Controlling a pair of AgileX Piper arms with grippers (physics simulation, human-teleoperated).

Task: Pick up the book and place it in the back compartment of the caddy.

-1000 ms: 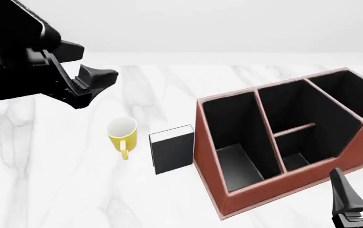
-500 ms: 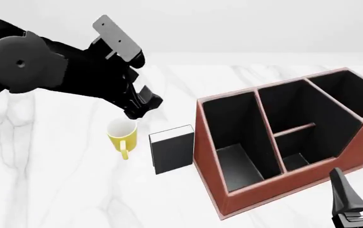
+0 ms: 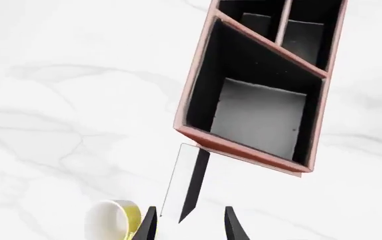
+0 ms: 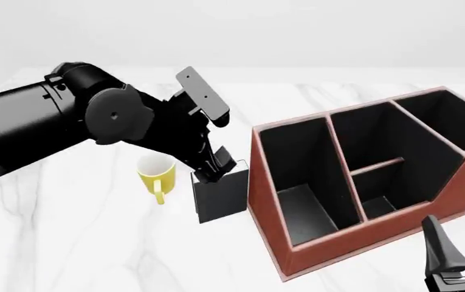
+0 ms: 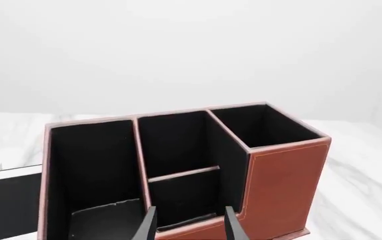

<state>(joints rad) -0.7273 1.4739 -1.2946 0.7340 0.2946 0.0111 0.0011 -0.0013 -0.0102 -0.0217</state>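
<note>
**Left hand poised over the upright book, caddy waiting to its right**

In the front view the left arm (image 4: 62, 128) fills the upper left of the frame and slants down toward the centre. Its hand, the left hand (image 4: 214, 169), sits right at the top edge of the book (image 4: 220, 194). The left wrist view shows the two fingertips (image 3: 148, 226) parted, with the book's near end lying in the gap between them; whether they touch its covers cannot be told, and the hand grips nothing that can be seen.

Just left of the book stands a yellow mug (image 4: 157, 173), close to it but apart, its handle turned toward the camera. The book stands upright on the white marbled tabletop (image 4: 78, 243), black cover facing the viewer, pale page edges along its top and left side. Its right edge is just beside the caddy (image 4: 313, 252), at the caddy's left wall.

The caddy takes up the centre right. Its back compartment (image 4: 375, 205), the cell above the short cross divider, holds nothing.

At the lower right corner, the right hand (image 4: 459, 246) hangs near the caddy's front corner with its fingers spread apart, holding nothing.
</note>
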